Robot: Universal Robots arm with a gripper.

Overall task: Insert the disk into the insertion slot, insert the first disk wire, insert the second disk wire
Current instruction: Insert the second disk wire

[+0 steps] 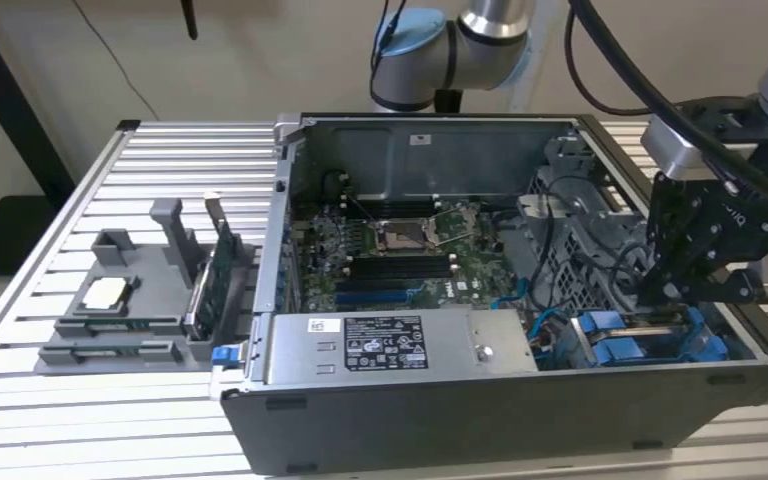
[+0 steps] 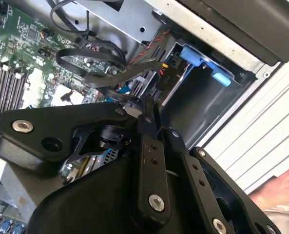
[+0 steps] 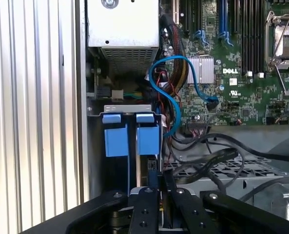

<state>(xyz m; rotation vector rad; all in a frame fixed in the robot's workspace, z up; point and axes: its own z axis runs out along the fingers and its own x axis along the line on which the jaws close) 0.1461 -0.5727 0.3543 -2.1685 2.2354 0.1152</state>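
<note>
The disk in its blue carrier (image 1: 607, 338) sits in the insertion slot of the drive cage at the case's corner on the exterior view's right. Its two blue tabs (image 3: 116, 139) show under the cage's metal rim (image 3: 127, 108), and also as blue tabs (image 2: 193, 54) in the second wrist view. My gripper (image 1: 668, 298) hangs just above the cage. Its fingers (image 3: 145, 209) are drawn together, and a small black wire connector (image 3: 151, 165) shows at their tips. Loose black flat wires (image 3: 207, 163) lie beside the cage. A black plug (image 2: 171, 63) sits near the blue tabs.
A grey labelled power-supply box (image 1: 398, 345) fills the case front beside the cage. A blue cable (image 3: 171, 97) loops over the motherboard (image 1: 411, 250). A grey fixture with spare parts (image 1: 131, 300) stands on the slatted table (image 1: 37, 400). A person's hand (image 2: 280, 187) rests outside the case.
</note>
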